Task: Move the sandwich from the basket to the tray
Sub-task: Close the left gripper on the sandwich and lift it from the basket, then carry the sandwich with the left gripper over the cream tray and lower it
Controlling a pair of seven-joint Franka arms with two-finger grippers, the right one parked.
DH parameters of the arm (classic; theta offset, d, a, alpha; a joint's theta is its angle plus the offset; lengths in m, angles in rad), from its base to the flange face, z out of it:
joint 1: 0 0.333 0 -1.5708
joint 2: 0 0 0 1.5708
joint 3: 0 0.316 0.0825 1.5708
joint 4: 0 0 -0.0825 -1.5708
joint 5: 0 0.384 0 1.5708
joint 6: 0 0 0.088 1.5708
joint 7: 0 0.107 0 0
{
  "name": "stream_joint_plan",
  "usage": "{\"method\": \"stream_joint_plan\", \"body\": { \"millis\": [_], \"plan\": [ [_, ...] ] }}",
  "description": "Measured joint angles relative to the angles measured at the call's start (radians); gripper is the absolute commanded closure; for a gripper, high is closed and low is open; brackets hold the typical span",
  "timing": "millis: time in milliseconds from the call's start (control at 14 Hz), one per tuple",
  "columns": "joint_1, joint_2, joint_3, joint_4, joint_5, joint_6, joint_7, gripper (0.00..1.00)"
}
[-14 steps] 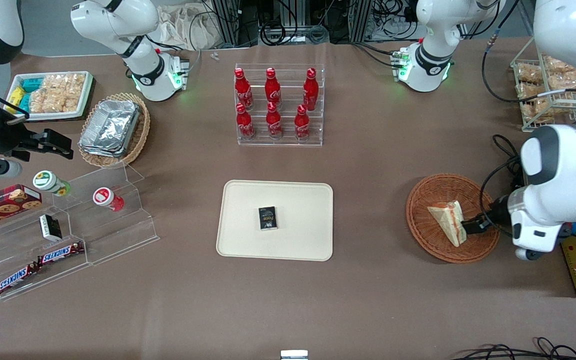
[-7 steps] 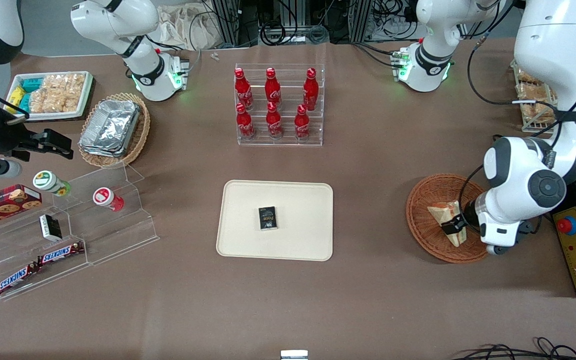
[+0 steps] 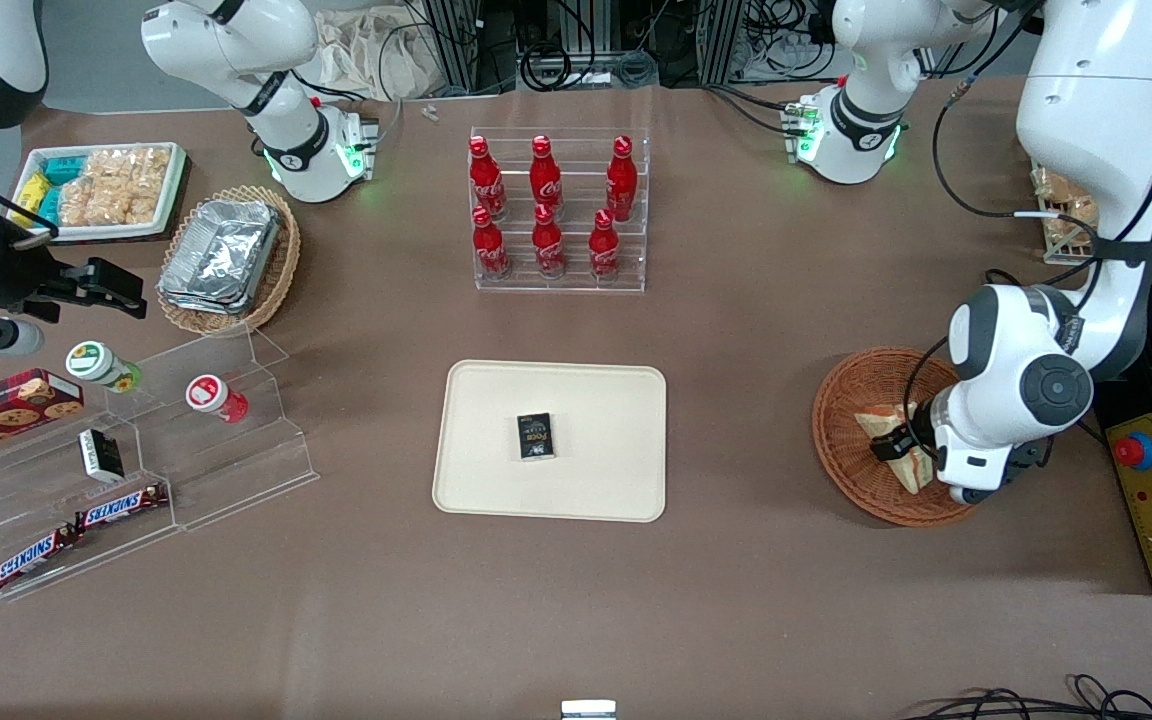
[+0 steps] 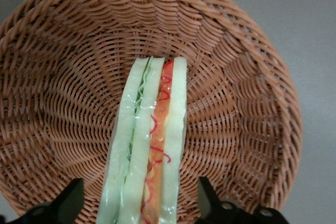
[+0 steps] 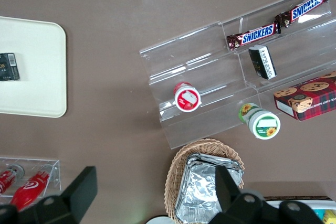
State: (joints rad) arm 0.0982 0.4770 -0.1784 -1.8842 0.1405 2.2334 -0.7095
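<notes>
Within the basket (image 4: pixel 63 77) the sandwich (image 4: pixel 149 145) is seen standing on edge, a wedge of pale, smooth bread slices with green shreds along one seam and red-pink strips along another (a glossy sheen is noted on the filling edge). Its near end is cut off by the wrist frame. The basket is round and shallow, woven of reddish-brown wicker in concentric ribbed rows; its rim is partly cropped in the wrist view and partly covered by the arm in the front view (image 3: pixel 851 440).

The gripper (image 3: pixel 898 447) is lowered into the basket over the sandwich (image 3: pixel 881 418), of which pale parts are left visible on both sides of it from the front. Its two black fingers (image 4: pixel 68 200) are spread wide, one to each side of the wedge, with wicker showing in the gaps, so no contact is recorded.

The tray (image 3: pixel 596 400), flat, cream-beige plastic with rounded corners and a low rim, lies well apart from the basket, toward the parked arm's end of the table. A small dark packet (image 3: pixel 535 436) rests on it; its print cannot be read. The table (image 3: pixel 736 330) is covered in matte brown.
</notes>
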Motion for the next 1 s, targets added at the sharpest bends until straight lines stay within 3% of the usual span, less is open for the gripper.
{"method": "stream_joint_plan", "body": {
  "millis": [71, 143, 571, 786, 1000],
  "plan": [
    [-0.004, 0.005, 0.0, 0.0, 0.008, 0.001, 0.0, 0.94],
    [-0.008, 0.007, -0.001, 0.0, 0.012, 0.001, -0.002, 1.0],
    [-0.012, -0.012, -0.004, 0.05, 0.015, -0.036, -0.01, 1.0],
    [-0.011, -0.053, -0.018, 0.182, 0.011, -0.239, -0.012, 1.0],
    [-0.014, -0.073, -0.062, 0.366, -0.074, -0.434, -0.014, 1.0]
  ]
}}
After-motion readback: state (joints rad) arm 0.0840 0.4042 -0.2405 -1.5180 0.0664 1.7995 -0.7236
